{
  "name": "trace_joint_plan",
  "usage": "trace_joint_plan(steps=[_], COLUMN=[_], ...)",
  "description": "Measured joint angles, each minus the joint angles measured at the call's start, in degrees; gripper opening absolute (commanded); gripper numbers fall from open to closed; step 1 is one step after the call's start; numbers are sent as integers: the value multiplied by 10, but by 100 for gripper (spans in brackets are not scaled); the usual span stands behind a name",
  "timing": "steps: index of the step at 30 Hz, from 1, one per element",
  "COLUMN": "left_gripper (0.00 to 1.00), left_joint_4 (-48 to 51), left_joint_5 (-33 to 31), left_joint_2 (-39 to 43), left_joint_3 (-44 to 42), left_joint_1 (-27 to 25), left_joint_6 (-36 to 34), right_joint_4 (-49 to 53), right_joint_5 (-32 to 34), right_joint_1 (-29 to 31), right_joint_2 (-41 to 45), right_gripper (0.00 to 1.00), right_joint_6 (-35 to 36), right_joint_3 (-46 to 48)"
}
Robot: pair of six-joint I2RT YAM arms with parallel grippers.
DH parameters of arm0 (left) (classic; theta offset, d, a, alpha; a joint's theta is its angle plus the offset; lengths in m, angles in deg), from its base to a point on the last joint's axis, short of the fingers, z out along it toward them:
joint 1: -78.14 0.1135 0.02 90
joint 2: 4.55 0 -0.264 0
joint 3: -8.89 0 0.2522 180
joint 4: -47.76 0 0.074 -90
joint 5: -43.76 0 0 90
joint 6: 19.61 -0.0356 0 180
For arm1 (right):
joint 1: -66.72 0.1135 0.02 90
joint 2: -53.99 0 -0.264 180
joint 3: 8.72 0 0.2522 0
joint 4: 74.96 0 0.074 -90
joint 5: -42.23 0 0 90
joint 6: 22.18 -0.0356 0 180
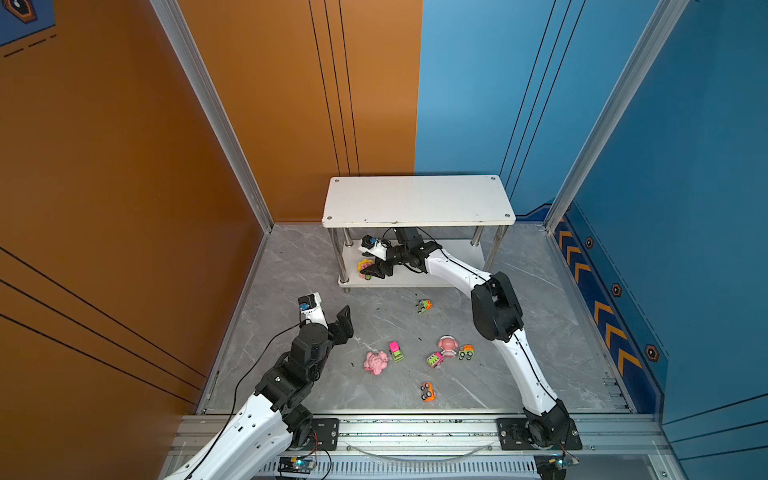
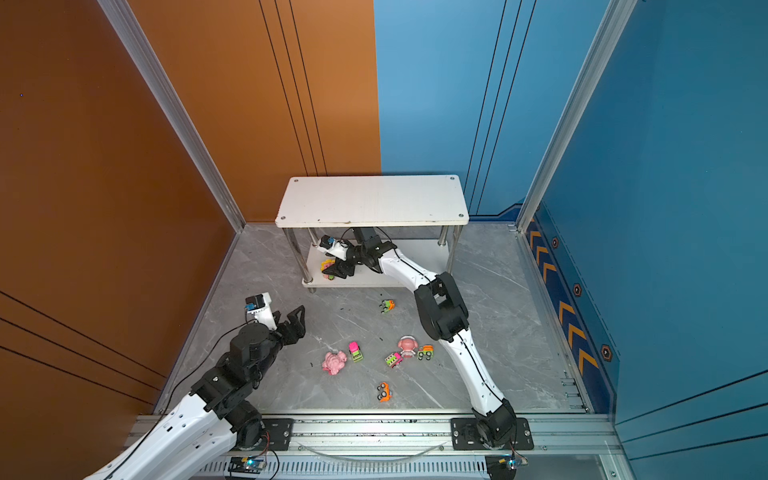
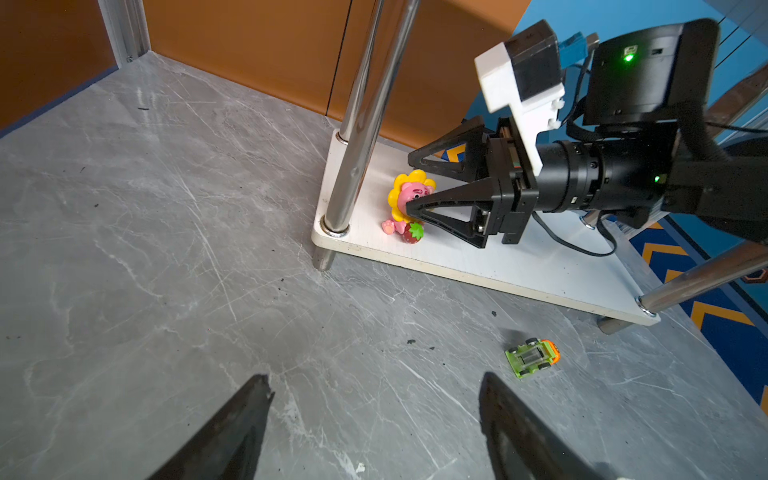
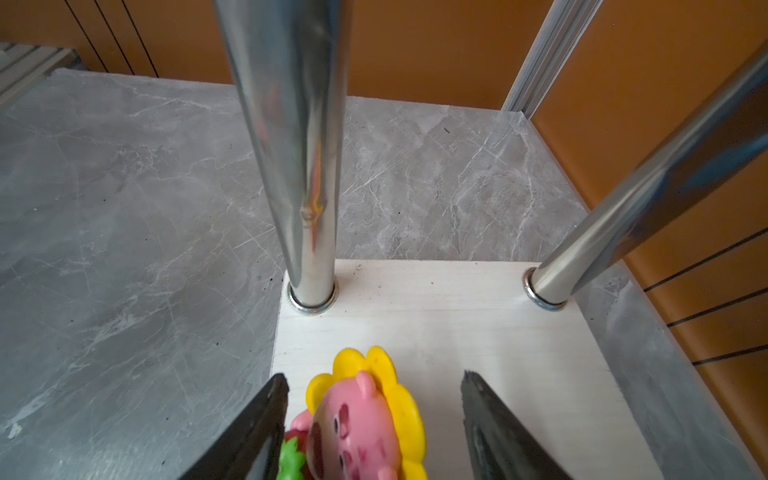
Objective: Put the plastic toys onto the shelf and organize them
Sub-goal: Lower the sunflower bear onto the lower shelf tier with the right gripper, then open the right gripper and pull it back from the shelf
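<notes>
The shelf [image 4: 457,328] has 2 matt white boards [image 1: 417,201] (faintly grained) and mirror-glossy metal posts [image 4: 305,166]; beside 1 post, a smooth glossy plastic figurine [image 4: 361,419].

Figurine [image 4: 361,419] sits on shelf [image 1: 417,199], lower tier, left end.

No letters, numbers, brand names or labels can be read in any of the views; only wordless graphic signs are found. To the right of the shelf [image 1: 417,199], a row of orange chevrons [image 1: 604,309] is printed on a dark band along the foot of the blue wall [image 1: 685,208]. Small hexagon emblems [image 1: 616,289] are set among the chevrons, and the same marks are seen in both top views. Some of the chevrons are also caught in the left wrist view, beyond the shelf's lower board. Far to the left of the shelf, high up, a cut-off hexagon badge [image 1: 20,10] is shown on a blue panel [image 1: 43,18]; no writing can be made out on it.
</notes>
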Motion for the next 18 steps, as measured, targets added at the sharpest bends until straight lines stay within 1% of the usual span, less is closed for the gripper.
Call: trace_joint_plan(steps=[7, 10, 18], left_gripper=[81, 81, 80], left_joint_4=[13, 17, 58], left_joint_5=[2, 2, 16], left_joint_2=[26, 34, 54], left_joint_3=[0, 0, 0], left_joint_1=[0, 0, 0], left_joint_6=[4, 6, 19], right_joint_4=[-43, -68, -134], right_joint_5=[-5, 1, 37], right_joint_1=[0, 0, 6], right_joint_2=[12, 44, 166], right_gripper=[68, 68, 68], right_joint_6=[-57, -77, -101], right_joint_3=[46, 95, 229])
